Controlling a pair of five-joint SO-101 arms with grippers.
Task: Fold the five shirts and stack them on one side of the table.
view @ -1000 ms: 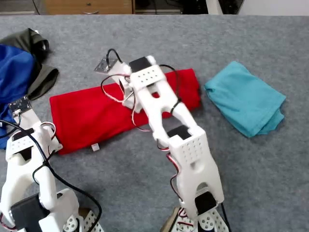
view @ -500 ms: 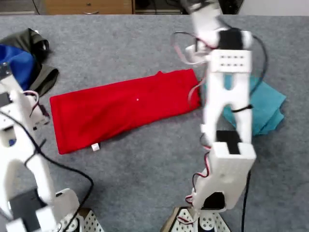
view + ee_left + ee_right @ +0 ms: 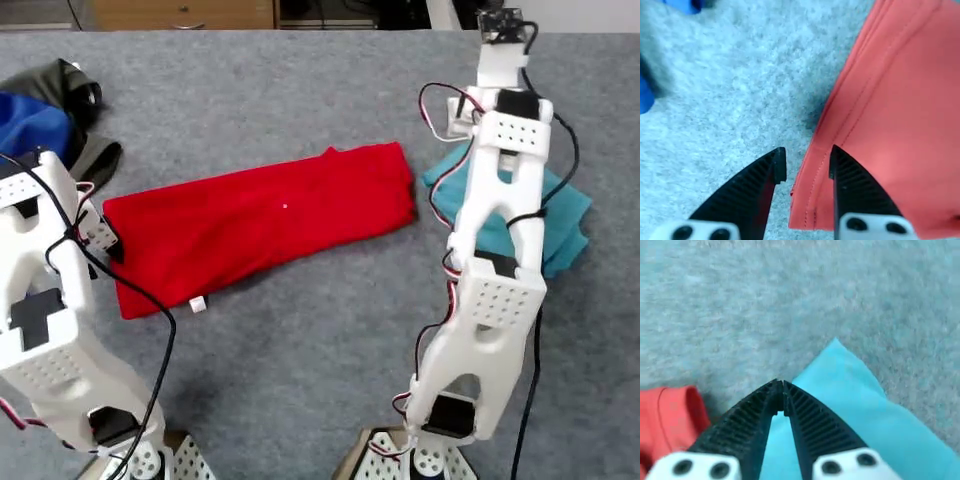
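Observation:
A red shirt (image 3: 260,225), folded into a long strip, lies slantwise across the middle of the grey table. My left gripper (image 3: 103,237) hangs over its left end. In the left wrist view this gripper (image 3: 806,162) is open, its fingers a little apart above the red shirt's (image 3: 890,100) hemmed edge. A folded teal shirt (image 3: 565,215) lies at the right, partly under my right arm. My right gripper (image 3: 780,390) is shut with nothing in it, its tip above the far corner of the teal shirt (image 3: 865,420).
A blue shirt (image 3: 30,140) and a dark olive shirt (image 3: 85,155) lie crumpled at the far left edge. Grey carpet-like tabletop (image 3: 300,340) spreads bare in front of the red shirt. Wooden furniture (image 3: 180,12) stands behind the table.
My right arm swung from above the red shirt's middle to the far right, over the teal shirt. My left arm stayed at the red shirt's left end.

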